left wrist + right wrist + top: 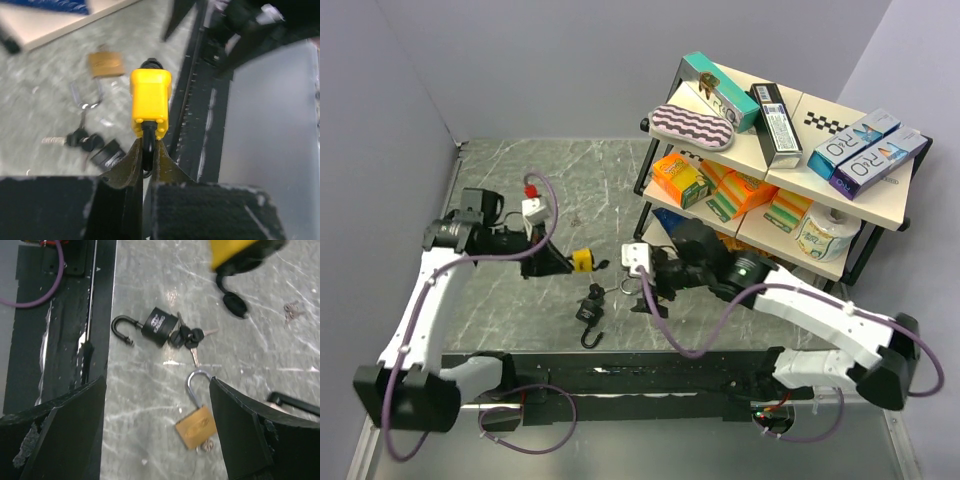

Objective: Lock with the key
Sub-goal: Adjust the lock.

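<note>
From above, the left gripper (565, 262) is clamped on a yellow plastic-bodied padlock (582, 260), held over the grey marbled tabletop (520, 170). The right gripper (642, 285) is spread wide and holds nothing. A black padlock (588, 310) lies between the arms. A three-tier beige shelf rack (880, 200) carries cardboard boxes (775, 125) and a striped pouch (692, 125) on top, with orange boxes (680, 180) and a paper roll (823, 235) below.

At the left wrist, the fingers (125, 165) pinch the yellow padlock's black shackle.

At the right wrist, a brass padlock (196, 426) with an open steel shackle lies flat on the table, in the gap between the spread fingers (65, 425). The black padlock's hooked shackle is open, and a bunch of keys (187, 337) touches its body.
</note>
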Motion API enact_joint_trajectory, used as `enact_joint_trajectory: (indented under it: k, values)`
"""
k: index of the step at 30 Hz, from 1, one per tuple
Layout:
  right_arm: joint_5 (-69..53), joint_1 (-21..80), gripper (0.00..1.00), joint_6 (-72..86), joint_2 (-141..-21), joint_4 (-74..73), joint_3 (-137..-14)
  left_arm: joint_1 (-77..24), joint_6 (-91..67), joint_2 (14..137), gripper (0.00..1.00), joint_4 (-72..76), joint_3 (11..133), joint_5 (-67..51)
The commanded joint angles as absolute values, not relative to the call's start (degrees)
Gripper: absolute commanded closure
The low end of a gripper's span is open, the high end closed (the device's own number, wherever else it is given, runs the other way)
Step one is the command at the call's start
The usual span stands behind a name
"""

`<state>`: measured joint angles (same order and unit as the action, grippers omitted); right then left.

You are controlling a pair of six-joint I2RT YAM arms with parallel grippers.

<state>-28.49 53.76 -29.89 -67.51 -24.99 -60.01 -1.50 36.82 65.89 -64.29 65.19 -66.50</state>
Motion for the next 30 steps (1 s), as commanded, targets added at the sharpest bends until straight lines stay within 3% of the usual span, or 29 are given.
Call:
enact_joint_trajectory:
  k: [1, 7, 10, 17, 30]
  values:
    - [-26.46, 52.56, 0.09, -30.67, -58.83, -27.67, -57.57, -11.49, 25.59, 61.26, 0.99, -50.22, 64.95, -67.51]
    - [-26.89, 51.15, 0.2, -28.83, -45.56, -31.64, -53.18, -25.92, 18.81, 59.06, 0.99, -42.1, 64.86, -67.57]
    - [-27.42, 51.15, 0.35, -29.35, -41.94, -30.59, -51.24, -29.52, 21.69, 60.9, 0.99, -43.23, 66.0, -69.17]
    - [-34.08, 51.15, 0.54, -32.78, -42.54, -32.6, -52.2, -37.79, 22.42, 61.43, 0.99, -40.53, 66.62, -65.13]
    - [-38.41, 51.86, 0.66, -33.66, -45.0, -31.55, -53.17, -38.5, 20.57, 60.91, 0.99, -36.3, 64.51, -64.42]
